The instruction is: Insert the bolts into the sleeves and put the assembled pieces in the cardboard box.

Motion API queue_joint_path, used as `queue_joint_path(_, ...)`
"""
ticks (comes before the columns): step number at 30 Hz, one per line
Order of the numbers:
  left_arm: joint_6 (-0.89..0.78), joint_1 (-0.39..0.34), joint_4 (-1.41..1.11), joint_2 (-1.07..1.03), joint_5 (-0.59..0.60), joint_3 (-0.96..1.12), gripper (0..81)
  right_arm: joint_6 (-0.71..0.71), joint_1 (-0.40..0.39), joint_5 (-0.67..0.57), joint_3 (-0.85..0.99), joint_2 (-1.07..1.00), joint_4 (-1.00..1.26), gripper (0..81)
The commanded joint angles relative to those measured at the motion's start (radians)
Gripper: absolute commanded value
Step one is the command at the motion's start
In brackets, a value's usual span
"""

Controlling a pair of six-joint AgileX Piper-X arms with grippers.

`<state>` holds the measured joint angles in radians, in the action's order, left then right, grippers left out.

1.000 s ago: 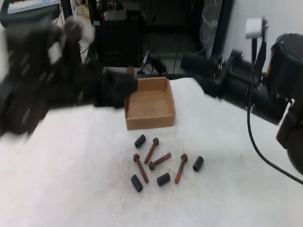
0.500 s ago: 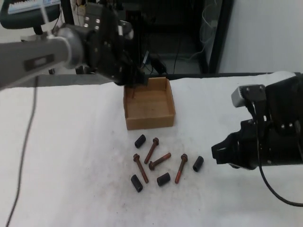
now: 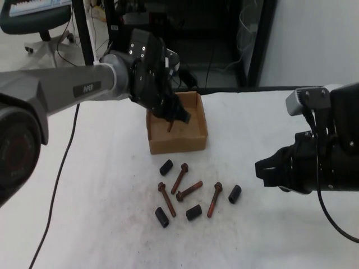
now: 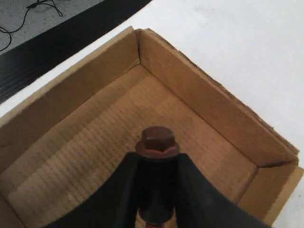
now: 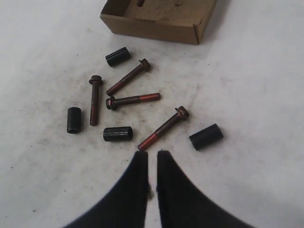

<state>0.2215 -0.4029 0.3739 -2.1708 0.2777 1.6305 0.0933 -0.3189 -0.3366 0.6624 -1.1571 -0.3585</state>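
Left wrist view: left jaws clamped on a bolt (image 4: 157, 142), head toward the wrist, held over the floor of the cardboard box (image 4: 209, 95); the dark body (image 4: 153, 187) under the head is probably a fitted sleeve, not confirmed. Right jaws stand all but together, holding nothing, above the desk (image 5: 256, 85) near four loose bolts (image 5: 163, 127) and four sleeves (image 5: 206, 137). Judged step: depositing the piece in the box; the next move calls for parting the left jaws low over the floor, clear of the walls.

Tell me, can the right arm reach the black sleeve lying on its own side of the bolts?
Probably yes: the sleeve lies free just ahead of the right claw, and nothing stands between them.
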Motion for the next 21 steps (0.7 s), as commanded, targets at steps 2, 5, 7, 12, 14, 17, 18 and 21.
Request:
queue_joint_path(2,0.014,0.002,-0.011,0.014,-0.008,0.016,13.4,0.013,0.003,0.002,0.005,0.011,-0.003,30.9)
queue_joint_path(5,0.019,0.002,-0.014,0.014,-0.008,0.016,30.8,0.058,0.003,0.005,0.005,0.011,-0.003,44.8)
queue_joint_path(7,0.019,0.002,-0.014,0.014,-0.033,0.016,39.8,0.069,0.003,0.005,0.005,0.011,-0.003,43.3)
queue_joint_path(12,0.019,0.002,0.011,0.021,-0.113,0.016,41.1,0.071,0.003,0.005,0.005,0.011,-0.009,39.4)
queue_joint_path(14,0.019,0.002,0.034,0.036,-0.127,0.016,40.9,0.071,0.003,0.005,0.005,0.011,-0.023,39.4)
queue_joint_path(17,0.019,0.002,0.077,0.083,-0.128,0.016,29.6,0.059,0.003,0.01,0.005,0.011,-0.049,37.9)
queue_joint_path(18,0.019,0.002,0.086,0.101,-0.128,0.016,21.9,0.048,0.003,0.01,0.005,0.011,-0.05,35.5)
queue_joint_path(21,0.07,0.002,0.106,0.169,-0.128,0.013,0.3,0.033,0.003,0.01,0.005,0.011,-0.047,23.1)
